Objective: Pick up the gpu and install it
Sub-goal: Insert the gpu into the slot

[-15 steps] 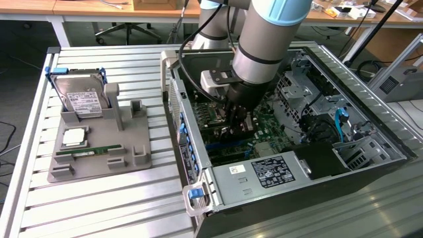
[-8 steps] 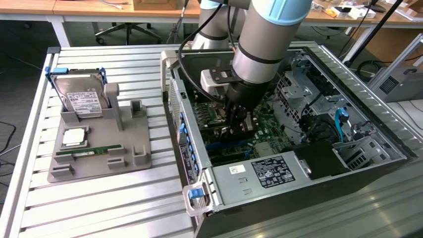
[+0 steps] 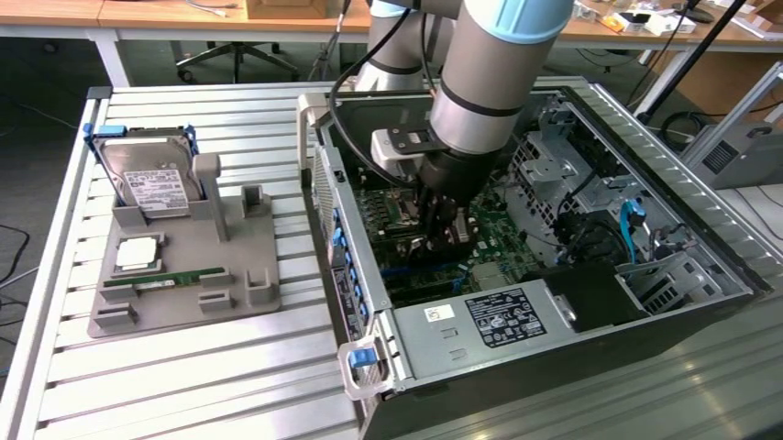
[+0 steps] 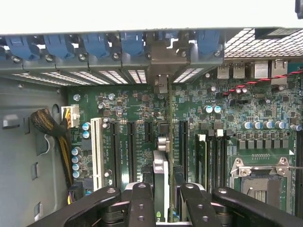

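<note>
1. Gripper (image 4: 161, 198) was clamped on the gpu (image 4: 162, 161), fingers (image 4: 140, 203) on either face, card held edge-on and upright.
2. Card sat over the motherboard (image 4: 227, 109), in line with the expansion slots (image 4: 116, 151), its metal bracket end up at the case's rear slot openings (image 4: 161, 71).
3. Arm (image 3: 490, 82) reached steeply down into the open computer case (image 3: 685, 229), wrist near vertical.
4. Beyond, on the exterior view's left, the grey holder (image 3: 183, 275) carried the hard drive (image 3: 153, 179).

gpu (image 4: 166, 156): silvery metal bracket | claw (image 4: 163, 198): matt black | case (image 3: 685, 229): bare metal
</note>
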